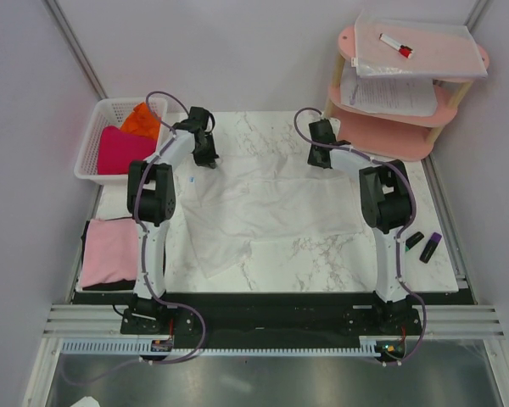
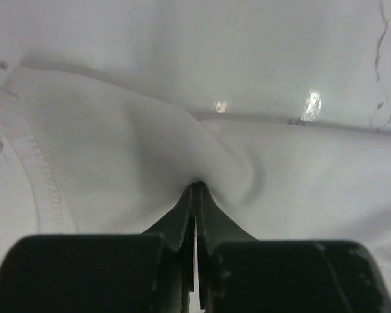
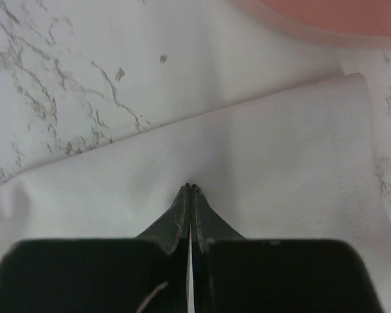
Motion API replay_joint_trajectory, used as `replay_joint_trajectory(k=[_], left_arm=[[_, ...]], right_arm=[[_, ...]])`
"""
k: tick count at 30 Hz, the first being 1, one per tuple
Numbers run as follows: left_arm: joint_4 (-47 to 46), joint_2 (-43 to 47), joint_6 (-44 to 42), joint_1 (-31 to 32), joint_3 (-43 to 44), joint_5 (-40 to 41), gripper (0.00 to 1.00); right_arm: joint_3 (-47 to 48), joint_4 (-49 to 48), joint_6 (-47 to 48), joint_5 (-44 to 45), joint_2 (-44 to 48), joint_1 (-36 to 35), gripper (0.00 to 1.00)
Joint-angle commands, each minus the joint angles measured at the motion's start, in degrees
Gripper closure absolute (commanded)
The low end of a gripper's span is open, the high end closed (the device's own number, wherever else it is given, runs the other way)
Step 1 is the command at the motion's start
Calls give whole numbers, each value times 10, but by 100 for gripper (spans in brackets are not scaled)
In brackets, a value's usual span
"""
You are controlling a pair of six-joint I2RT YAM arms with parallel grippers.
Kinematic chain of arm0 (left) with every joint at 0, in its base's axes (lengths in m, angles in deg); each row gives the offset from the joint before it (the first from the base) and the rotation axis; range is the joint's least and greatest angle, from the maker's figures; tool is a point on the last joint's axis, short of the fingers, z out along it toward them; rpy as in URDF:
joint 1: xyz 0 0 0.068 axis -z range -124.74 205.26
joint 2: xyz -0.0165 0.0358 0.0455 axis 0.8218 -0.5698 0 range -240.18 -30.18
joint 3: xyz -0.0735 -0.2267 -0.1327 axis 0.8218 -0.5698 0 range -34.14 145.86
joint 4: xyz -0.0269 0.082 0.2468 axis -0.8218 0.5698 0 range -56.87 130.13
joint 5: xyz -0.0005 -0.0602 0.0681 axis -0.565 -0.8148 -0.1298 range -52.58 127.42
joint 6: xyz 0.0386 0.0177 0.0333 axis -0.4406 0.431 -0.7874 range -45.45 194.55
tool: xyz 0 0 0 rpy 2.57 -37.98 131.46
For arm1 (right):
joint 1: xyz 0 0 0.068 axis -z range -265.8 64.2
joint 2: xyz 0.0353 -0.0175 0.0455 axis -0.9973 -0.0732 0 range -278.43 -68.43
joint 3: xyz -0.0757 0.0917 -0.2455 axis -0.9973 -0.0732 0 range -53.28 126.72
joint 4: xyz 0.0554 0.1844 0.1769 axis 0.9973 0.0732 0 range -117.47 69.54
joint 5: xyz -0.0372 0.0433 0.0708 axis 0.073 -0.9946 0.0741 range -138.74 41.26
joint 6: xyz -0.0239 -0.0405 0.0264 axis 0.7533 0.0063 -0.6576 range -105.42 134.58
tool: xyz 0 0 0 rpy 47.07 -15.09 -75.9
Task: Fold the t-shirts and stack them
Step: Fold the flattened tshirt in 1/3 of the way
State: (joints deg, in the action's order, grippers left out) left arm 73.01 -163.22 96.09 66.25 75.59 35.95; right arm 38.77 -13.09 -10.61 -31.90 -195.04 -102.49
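Note:
A white t-shirt (image 1: pixel 263 208) lies spread across the marble table, with a sleeve trailing toward the front left. My left gripper (image 1: pixel 205 157) is at the shirt's far left edge, shut on a pinch of the cloth; the white t-shirt (image 2: pixel 117 150) puckers at the left gripper's (image 2: pixel 197 184) tips. At the far right edge, my right gripper (image 1: pixel 318 157) is shut, tips together in the white t-shirt (image 3: pixel 280 150), as the right gripper (image 3: pixel 191 186) shows. A folded pale pink t-shirt (image 1: pixel 110 250) rests at the front left. Magenta (image 1: pixel 123 148) and orange (image 1: pixel 142 121) t-shirts sit in the basket.
A white lattice basket (image 1: pixel 86 144) stands at the back left. A pink tiered shelf (image 1: pixel 390 140) with paper sheets (image 1: pixel 390 93) and a red marker (image 1: pixel 396 46) stands at the back right, close to the right gripper. Two markers (image 1: pixel 424 244) lie at the table's right edge.

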Motion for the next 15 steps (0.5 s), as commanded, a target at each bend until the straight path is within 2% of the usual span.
replay_joint_trajectory(k=[1, 3, 5, 6, 7, 8, 9, 10, 11, 12, 13, 14, 15], left_arm=[[45, -49, -26, -3, 109, 31, 98], [42, -44, -27, -4, 124, 35, 98], [24, -3, -33, -3, 107, 36, 98], [-30, 24, -34, 1, 44, 38, 98], [-70, 103, -36, 4, -2, 40, 98], [-104, 142, -34, 6, -48, 46, 89], [-134, 187, -31, 10, -137, 47, 76], [-187, 223, -24, 11, -175, 39, 61], [-199, 286, -20, 12, -208, 33, 41], [-205, 311, -16, 12, -259, 32, 34], [-221, 335, -11, 14, -288, 23, 30], [-240, 388, -6, 16, -354, 22, 19], [-256, 413, 2, 17, -390, 20, 12]], right_arm=[[52, 31, 13, 20, -48, 1, 100], [53, 15, 27, 26, -35, 1, 100], [43, 13, 41, 13, 6, 0, 100], [32, 14, 46, 10, 27, 1, 95], [19, 11, 47, 6, 75, -2, 93], [-15, 7, 46, 1, 100, -3, 89], [-32, 4, 48, -3, 127, -3, 82], [-49, 4, 47, -6, 176, -3, 73], [-88, 4, 45, -6, 200, -4, 66], [-109, 4, 44, -3, 224, -4, 50], [-130, 4, 42, 1, 269, -4, 39], [-166, 8, 38, 6, 289, -4, 26], [-180, 26, 35, 6, 305, -3, 12]])
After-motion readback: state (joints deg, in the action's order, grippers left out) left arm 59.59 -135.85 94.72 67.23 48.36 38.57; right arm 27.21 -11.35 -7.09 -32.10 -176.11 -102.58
